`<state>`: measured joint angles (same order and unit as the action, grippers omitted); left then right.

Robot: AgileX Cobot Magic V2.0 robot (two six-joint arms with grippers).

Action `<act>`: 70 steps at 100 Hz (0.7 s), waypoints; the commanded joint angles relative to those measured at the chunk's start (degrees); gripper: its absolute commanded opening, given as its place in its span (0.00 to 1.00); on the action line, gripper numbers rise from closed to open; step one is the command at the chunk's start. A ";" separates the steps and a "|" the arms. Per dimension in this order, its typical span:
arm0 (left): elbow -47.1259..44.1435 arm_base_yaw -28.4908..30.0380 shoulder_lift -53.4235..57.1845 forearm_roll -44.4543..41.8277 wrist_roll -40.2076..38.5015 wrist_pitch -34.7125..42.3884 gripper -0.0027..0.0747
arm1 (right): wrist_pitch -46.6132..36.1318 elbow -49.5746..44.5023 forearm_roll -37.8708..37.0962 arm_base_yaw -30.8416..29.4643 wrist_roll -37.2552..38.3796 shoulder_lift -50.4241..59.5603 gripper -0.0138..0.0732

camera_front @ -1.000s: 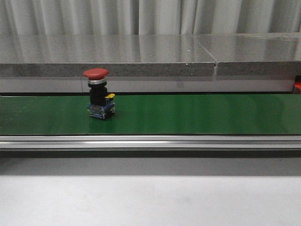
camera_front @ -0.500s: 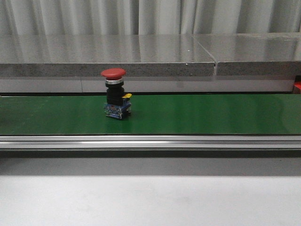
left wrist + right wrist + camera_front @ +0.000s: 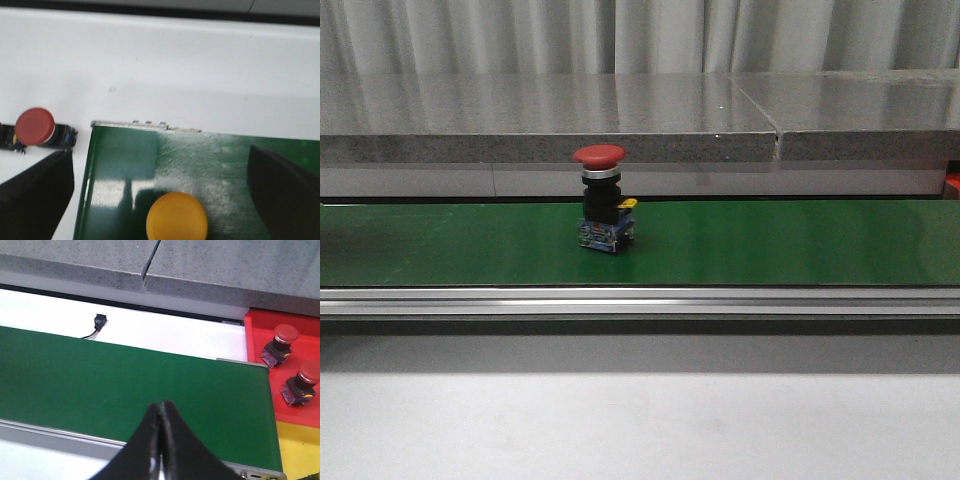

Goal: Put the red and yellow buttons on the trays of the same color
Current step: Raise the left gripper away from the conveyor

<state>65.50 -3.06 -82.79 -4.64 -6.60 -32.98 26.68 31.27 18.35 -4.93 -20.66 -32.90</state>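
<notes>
A red button (image 3: 600,155) on a black and blue base is seen standing upright on the green belt (image 3: 770,240) in the front view, a little left of the middle. A long grey slab (image 3: 620,120) is seen behind the belt, and a white worktop (image 3: 640,425) in front of it. In the left wrist view, a yellow button (image 3: 177,222) is seen on the green belt near its end, between the two dark fingers (image 3: 35,195) of the left claw (image 3: 165,200), which are held wide apart. Another red button (image 3: 34,126) is seen lying on the white worktop just beside the belt's end (its base is partly cut off by the picture edge). In the right wrist view, the right claw (image 3: 161,410) is seen pressed together with nothing in it, above the green belt. A red tray (image 3: 260,350) is seen at the belt's end with two red buttons (image 3: 287,333) in it, and the yellow tray (image 3: 300,450) is seen just beside the red one.
</notes>
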 commanded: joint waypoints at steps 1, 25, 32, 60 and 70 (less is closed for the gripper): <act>2.00 -1.98 6.01 0.33 0.02 3.74 0.93 | -3.60 1.40 0.47 -0.04 -0.40 0.04 0.08; -1.70 -3.90 18.76 0.33 0.02 3.93 0.93 | -3.60 1.40 0.47 -0.04 -0.40 0.04 0.08; -3.88 -3.90 22.93 0.33 0.02 4.43 0.93 | -3.60 1.40 0.47 -0.04 -0.40 0.04 0.08; -16.97 -3.90 40.38 0.87 0.02 5.77 0.93 | -3.60 1.40 0.47 -0.04 -0.40 0.04 0.08; -22.03 -3.90 46.20 1.28 0.02 5.55 0.90 | -3.69 1.40 0.47 -0.04 -0.40 0.04 0.08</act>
<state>45.84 -6.52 -41.08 -4.06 -6.60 -31.49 26.68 31.27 18.35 -4.93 -20.66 -32.90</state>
